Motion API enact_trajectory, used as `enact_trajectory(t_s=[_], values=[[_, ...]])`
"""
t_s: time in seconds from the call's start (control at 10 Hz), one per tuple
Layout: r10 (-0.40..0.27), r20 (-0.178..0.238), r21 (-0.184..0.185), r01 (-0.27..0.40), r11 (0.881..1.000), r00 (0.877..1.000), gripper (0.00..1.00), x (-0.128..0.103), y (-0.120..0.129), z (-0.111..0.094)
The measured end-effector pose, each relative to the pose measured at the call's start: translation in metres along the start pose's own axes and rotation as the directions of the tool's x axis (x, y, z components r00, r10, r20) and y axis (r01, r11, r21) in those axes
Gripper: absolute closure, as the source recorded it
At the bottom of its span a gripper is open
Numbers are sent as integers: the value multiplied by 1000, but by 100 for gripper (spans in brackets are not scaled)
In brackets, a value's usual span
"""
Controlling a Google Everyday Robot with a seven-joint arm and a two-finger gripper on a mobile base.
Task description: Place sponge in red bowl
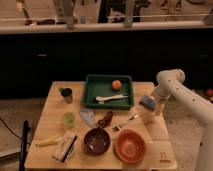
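The sponge point(147, 102), a small blue-grey block, sits at the right edge of the wooden table point(50, 112), just right of the green tray point(107, 80). My gripper point(150, 112) hangs from the white arm point(170, 80) right at the sponge, and it is open. I cannot tell whether it touches the sponge. The red bowl point(130, 147) stands empty at the table's front right, nearer the camera than the gripper and a little to its left.
The tray holds an orange ball point(116, 84) and a white utensil point(111, 98). A fork point(125, 123), a dark bowl point(96, 141), a pale blue triangular piece point(87, 116), a green cup point(68, 119), a dark cup point(66, 94), a banana point(47, 142) and a packet point(65, 146) lie across the table.
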Motion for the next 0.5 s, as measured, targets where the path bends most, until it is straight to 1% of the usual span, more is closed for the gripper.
enact_trajectory(t_s=[0.3, 0.5], values=[[85, 34, 30, -86, 996, 996, 20, 2, -8, 0], [141, 76, 50, -145, 988, 987, 20, 3, -13, 0]])
